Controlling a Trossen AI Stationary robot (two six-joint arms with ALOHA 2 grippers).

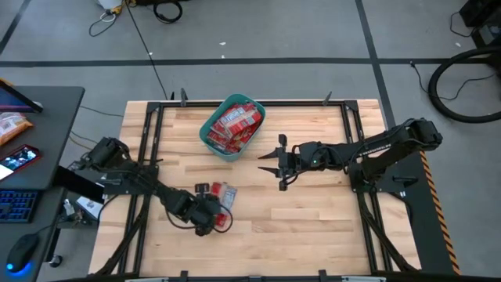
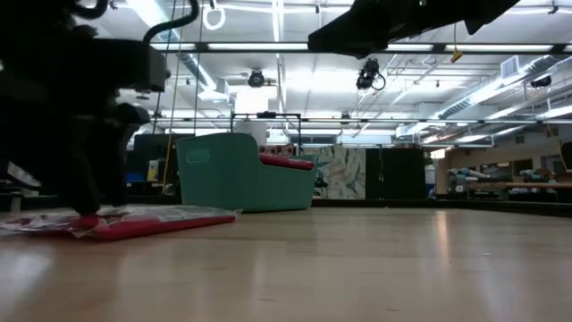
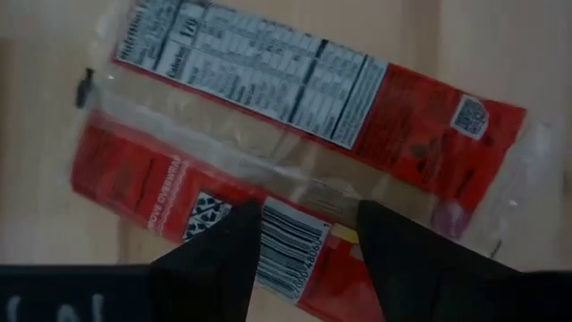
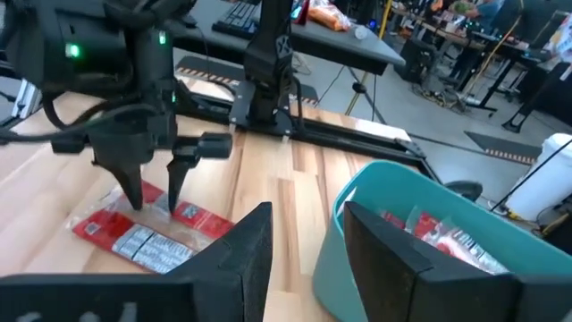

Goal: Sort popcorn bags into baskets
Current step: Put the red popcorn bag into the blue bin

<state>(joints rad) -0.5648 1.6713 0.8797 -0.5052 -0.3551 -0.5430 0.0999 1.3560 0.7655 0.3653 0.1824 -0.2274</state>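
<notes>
red popcorn bags (image 1: 221, 195), teal basket (image 1: 211, 138)

You have a pale butcher-block wooden surface (image 1: 313, 211) in front of you, framed by black rails along its edges. Directly on it, toward the far side and a little left of centre, sits the teal tub (image 1: 211, 139), filled with red popcorn bags (image 1: 237, 124). Nearer to you, left of centre, one more red popcorn packet lies flat on the wood; it shows its nutrition panel and barcode face up. The right half of the surface carries nothing else you can see.
</notes>
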